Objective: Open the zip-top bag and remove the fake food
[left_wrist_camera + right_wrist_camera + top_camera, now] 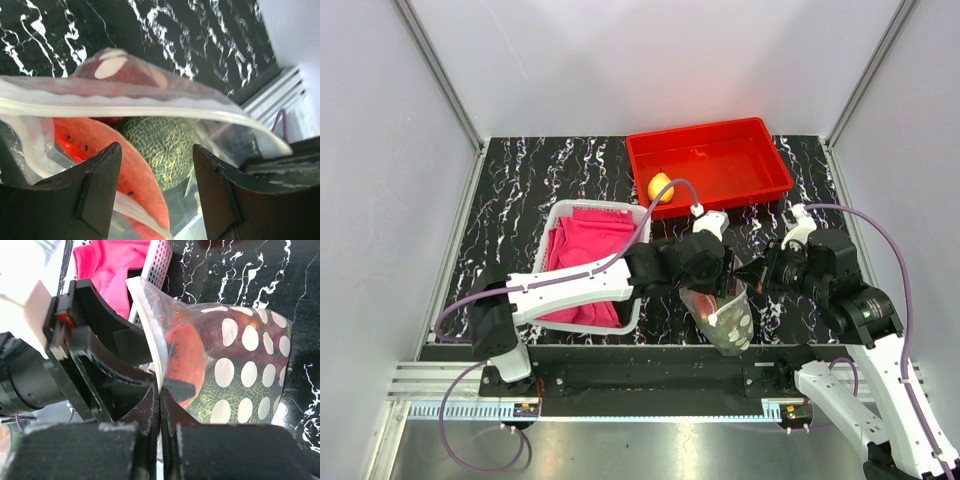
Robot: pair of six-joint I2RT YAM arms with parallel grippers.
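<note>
The zip-top bag (728, 318) sits near the front middle, clear with pale dots, its mouth open. My left gripper (708, 272) is open at the mouth. In the left wrist view its fingers (102, 185) flank the red watermelon slice (142, 180) and the green melon (162, 145), with a dark red fruit (127, 75) behind the rim. My right gripper (160, 390) is shut on the bag's rim strip (150, 325); the dotted bag (245, 365) lies beyond it. A yellow lemon (661, 187) lies in the red tray. The grapes are hidden.
A red tray (760, 185) stands at the back. A white basket (563, 212) of pink cloth (588, 265) stands left of the bag, under my left arm; it also shows in the right wrist view (160, 262). White walls enclose the table.
</note>
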